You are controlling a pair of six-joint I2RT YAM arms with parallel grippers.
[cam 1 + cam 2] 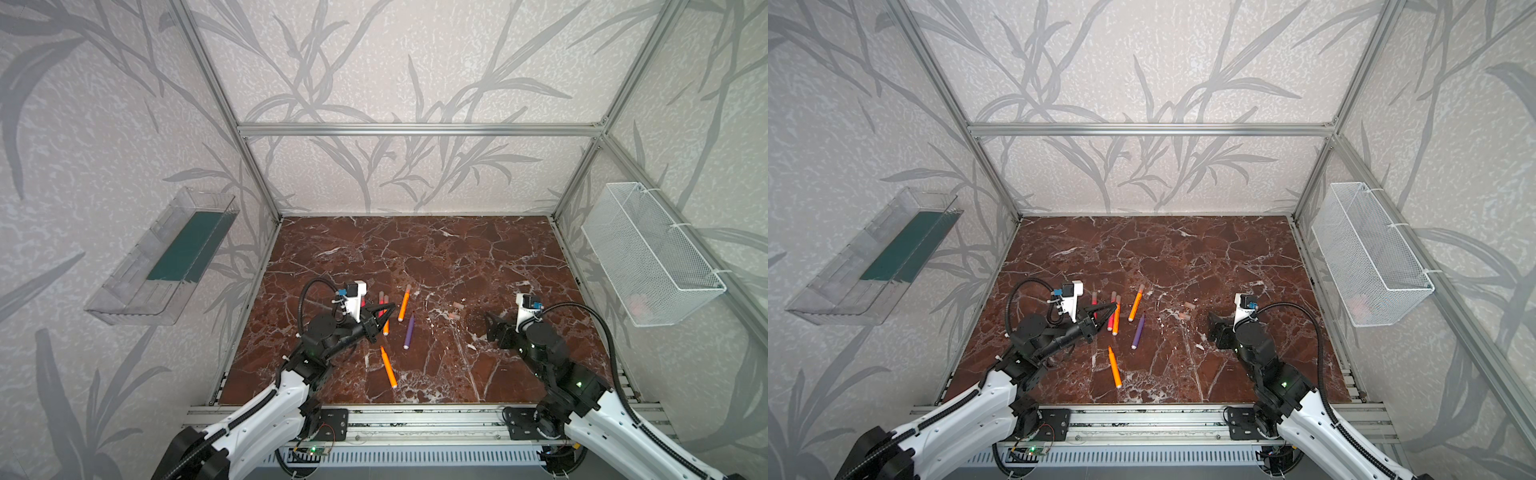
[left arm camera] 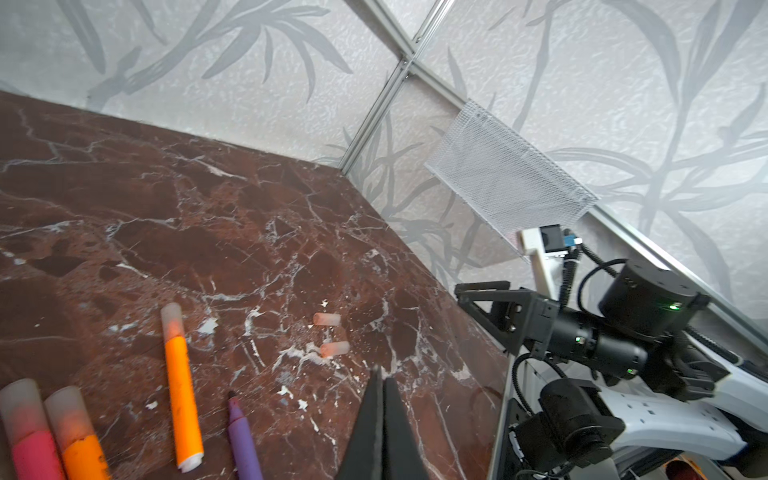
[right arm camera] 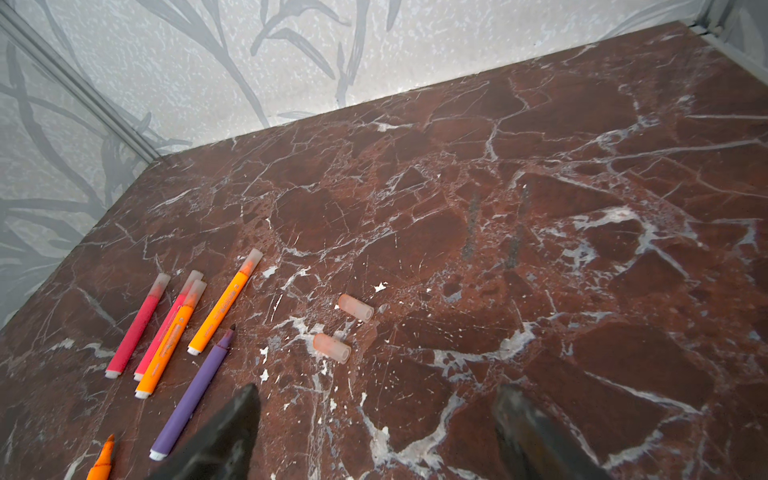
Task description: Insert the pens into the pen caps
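Closest to its wrist camera, the left tool (image 2: 379, 374) has its two black fingers (image 2: 368, 419) pressed flat together with nothing between them. In both top views it hangs over the near ends of three capped pens lying side by side on the counter (image 1: 457, 249). These are two pink-red pens (image 3: 137, 328) and a capped orange pen (image 3: 172, 345) that touches the second pink-red one. Whether the tool touches any of them I cannot tell. Just beside that row lies a fourth capped pen (image 3: 226, 301), orange, set at a slight angle. Next to its white end rests the purple pen (image 3: 193, 395), uncapped, its dark tip bare. The bare orange pen (image 1: 388, 368) lies apart from the rest, closer to the front edge of the counter, its pointed tip uncovered. Across the middle, the right tool (image 3: 377, 390) stands wide and empty, low over the counter. Just ahead of it, two loose caps (image 3: 355, 307) lie on their sides, near each other but not touching, well apart from the uncapped pens. On the side walls hang a clear tray (image 1: 162, 257) and a white mesh basket (image 1: 652, 257).
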